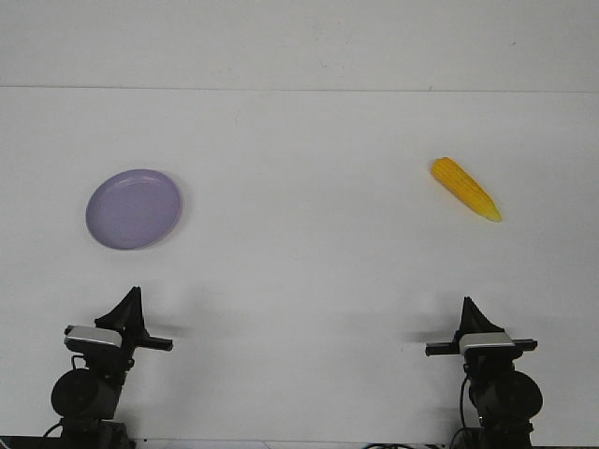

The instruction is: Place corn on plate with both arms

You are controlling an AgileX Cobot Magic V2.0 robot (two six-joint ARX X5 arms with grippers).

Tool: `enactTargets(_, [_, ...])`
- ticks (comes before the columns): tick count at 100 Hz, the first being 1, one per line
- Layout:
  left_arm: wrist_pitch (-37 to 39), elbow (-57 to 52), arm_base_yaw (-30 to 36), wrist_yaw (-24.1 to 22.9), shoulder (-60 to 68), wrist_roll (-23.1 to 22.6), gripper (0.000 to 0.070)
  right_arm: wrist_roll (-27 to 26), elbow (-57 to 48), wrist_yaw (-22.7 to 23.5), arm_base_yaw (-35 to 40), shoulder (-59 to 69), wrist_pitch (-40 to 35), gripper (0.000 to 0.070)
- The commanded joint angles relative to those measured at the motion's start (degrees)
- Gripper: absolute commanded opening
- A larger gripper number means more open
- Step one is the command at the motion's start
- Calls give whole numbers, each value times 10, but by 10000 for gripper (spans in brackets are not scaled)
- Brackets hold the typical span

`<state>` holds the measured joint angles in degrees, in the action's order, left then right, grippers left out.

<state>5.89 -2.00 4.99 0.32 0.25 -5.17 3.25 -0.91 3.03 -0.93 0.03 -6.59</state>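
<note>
The lavender plate (134, 209) lies empty on the white table at the left. The yellow-orange corn (465, 188) lies on the table at the right, its paler tip pointing toward the near right. My left gripper (134, 296) is low at the near left, well short of the plate, its fingers together in a point and holding nothing. My right gripper (467, 304) is low at the near right, well short of the corn, fingers also together and holding nothing.
The white table (299, 262) runs back to a pale wall, with its far edge (299, 89) across the top. Both arm bases sit at the near edge.
</note>
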Motion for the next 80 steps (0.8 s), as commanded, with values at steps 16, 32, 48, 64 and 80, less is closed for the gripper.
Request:
enactTargets(16, [6,12,-1,1,-1,1,14,6,2,0,-1,0,6,9])
enactTargets(32, [6,12,-1,1,-1,-2,14,6,2,0,-1,0,6,9])
enactTargets(48, [6,12,-1,2,-1,5,14,6,2,0,-1,0,6,9])
enactTargets(64, [7,12,-1,2,-1,78,14,6,2,0,-1,0,6,9])
enactTargets(80, [6,12,-1,2,-1,113,12,6,2,0,-1,0,6,9])
